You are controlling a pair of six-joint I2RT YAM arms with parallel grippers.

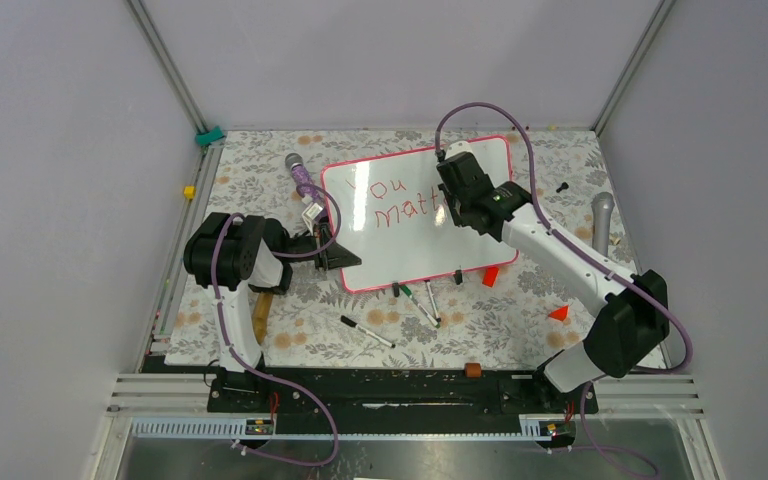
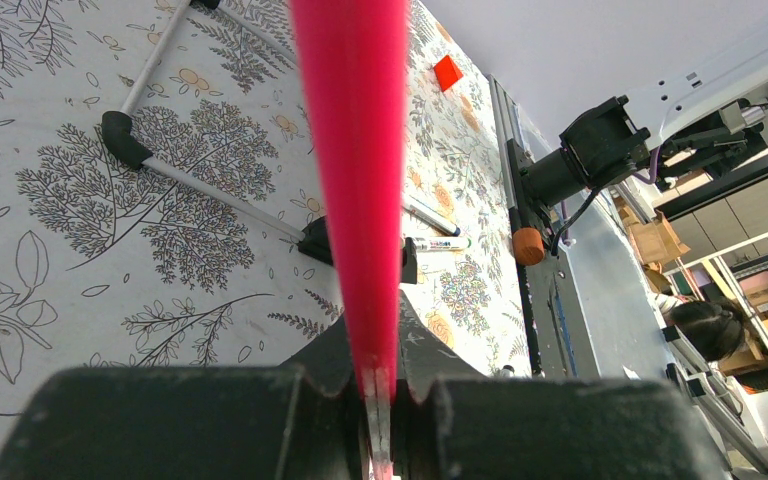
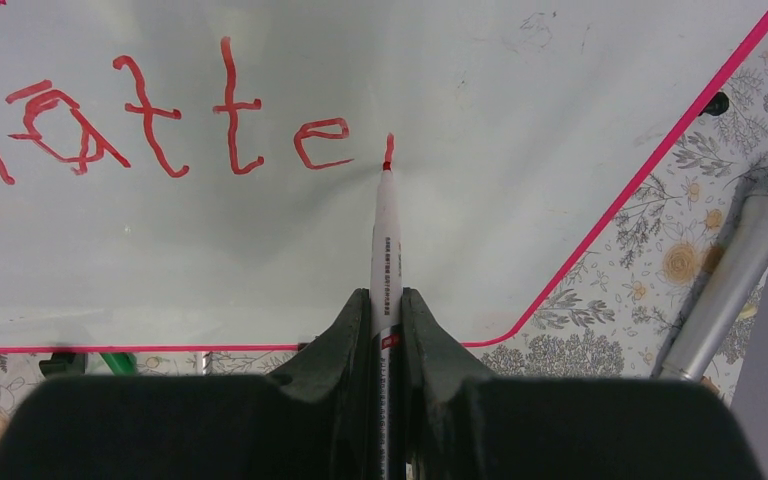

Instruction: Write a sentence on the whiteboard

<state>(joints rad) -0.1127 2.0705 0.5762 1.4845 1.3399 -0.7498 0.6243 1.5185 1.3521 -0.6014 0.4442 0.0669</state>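
Showing one whiteboard [image 1: 410, 255], two red lines [image 1: 397, 213]

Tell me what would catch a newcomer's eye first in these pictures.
The whiteboard lies mid-table on the floral cover, with red lettering reading "You" and, below it, "Matte". The right gripper is shut on a marker whose tip touches the board just past the last "e". At the board's left edge, the left gripper clamps its pink-red frame.
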